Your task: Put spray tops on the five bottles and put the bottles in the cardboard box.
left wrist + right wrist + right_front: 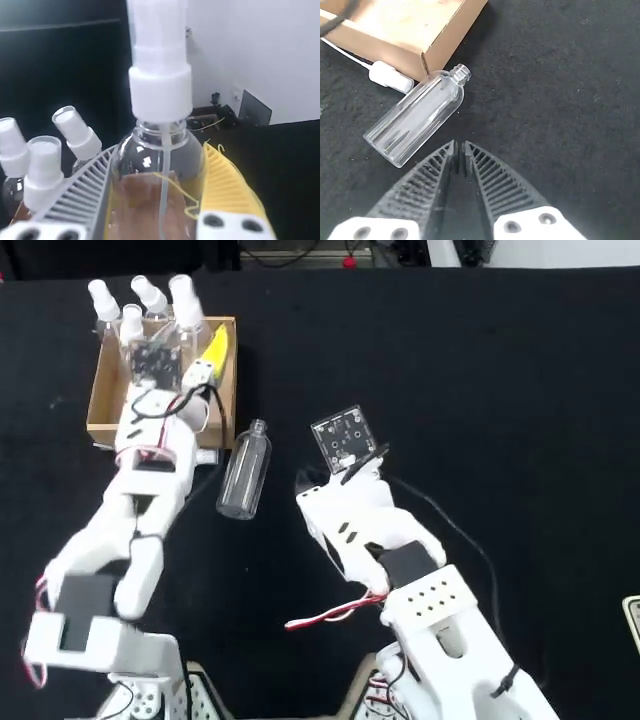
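High view: the left gripper (160,195) sits at the cardboard box (100,405) in the upper left of the frame, clamped on a capped bottle (160,90) (three more capped bottles (44,170) stand right beside it). One uncapped bottle (244,472) lies on the table (500,390) just right of the box, with a loose spray top (390,77) near it. The right gripper (459,152) is near centre, pinched narrow and empty.
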Action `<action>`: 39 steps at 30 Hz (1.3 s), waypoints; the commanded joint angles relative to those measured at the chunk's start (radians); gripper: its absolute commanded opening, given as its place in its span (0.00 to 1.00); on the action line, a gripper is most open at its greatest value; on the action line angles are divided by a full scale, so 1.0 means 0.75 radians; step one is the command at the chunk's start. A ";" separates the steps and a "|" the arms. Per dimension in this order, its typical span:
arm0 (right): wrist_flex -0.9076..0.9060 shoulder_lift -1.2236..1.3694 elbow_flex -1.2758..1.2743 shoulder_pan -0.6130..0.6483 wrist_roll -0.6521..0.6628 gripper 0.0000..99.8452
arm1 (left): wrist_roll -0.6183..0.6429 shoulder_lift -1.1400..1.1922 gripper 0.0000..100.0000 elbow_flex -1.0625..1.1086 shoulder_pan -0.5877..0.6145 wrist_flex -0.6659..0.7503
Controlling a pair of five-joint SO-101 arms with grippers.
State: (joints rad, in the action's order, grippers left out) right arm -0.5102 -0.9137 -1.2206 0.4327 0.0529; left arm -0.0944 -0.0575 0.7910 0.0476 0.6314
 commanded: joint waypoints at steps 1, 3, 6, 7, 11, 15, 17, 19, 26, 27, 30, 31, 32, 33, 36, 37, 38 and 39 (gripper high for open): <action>0.037 -0.021 0.003 0.016 -0.002 0.01 | 0.004 0.180 0.16 -0.236 -0.011 0.166; 0.037 -0.028 -0.003 0.016 -0.002 0.01 | -0.004 0.280 0.16 -0.261 -0.019 0.305; 0.037 -0.028 -0.003 0.016 -0.002 0.01 | -0.006 0.421 0.16 -0.300 -0.015 0.479; 0.037 -0.028 -0.003 0.016 -0.002 0.01 | -0.006 0.466 0.16 -0.322 -0.009 0.505; 0.037 -0.028 -0.003 0.016 -0.002 0.01 | 0.002 0.604 0.16 -0.435 0.005 0.509; 0.037 -0.028 -0.003 0.016 0.000 0.01 | 0.002 0.708 0.16 -0.547 0.005 0.507; 0.037 -0.028 -0.003 0.016 0.000 0.01 | 0.002 0.751 0.16 -0.600 0.005 0.507; 0.037 -0.028 -0.003 0.016 0.000 0.01 | 0.002 0.796 0.16 -0.654 0.009 0.505; 0.037 -0.028 -0.003 0.016 0.000 0.01 | 0.004 0.910 0.16 -0.828 0.007 0.295; 0.037 -0.028 -0.003 0.016 0.000 0.01 | 0.006 0.925 0.16 -0.862 0.009 0.266; 0.037 -0.028 -0.003 0.016 0.000 0.01 | 0.053 0.968 0.16 -0.946 0.013 0.233; 0.037 -0.028 -0.003 0.016 0.000 0.01 | 0.070 0.980 0.16 -0.965 0.013 0.233; 0.037 -0.028 -0.003 0.016 0.000 0.01 | 0.076 0.990 0.16 -0.981 0.013 0.233; 0.037 -0.028 -0.003 0.016 0.000 0.01 | 0.078 1.000 0.16 -0.993 0.013 0.233; 0.037 -0.028 -0.003 0.016 0.000 0.01 | 0.078 1.043 0.16 -1.032 0.011 0.233; 0.037 -0.028 -0.003 0.016 0.000 0.01 | 0.078 1.064 0.16 -1.048 0.011 0.233; 0.037 -0.028 -0.003 0.016 0.000 0.01 | 0.078 1.086 0.16 -1.067 0.011 0.233; 0.037 -0.028 -0.003 0.016 0.000 0.01 | 0.078 1.109 0.16 -1.085 0.013 0.233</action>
State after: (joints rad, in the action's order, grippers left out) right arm -0.5102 -0.9137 -1.2329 0.4327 0.0529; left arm -0.0453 0.7526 0.0713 0.0491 0.8094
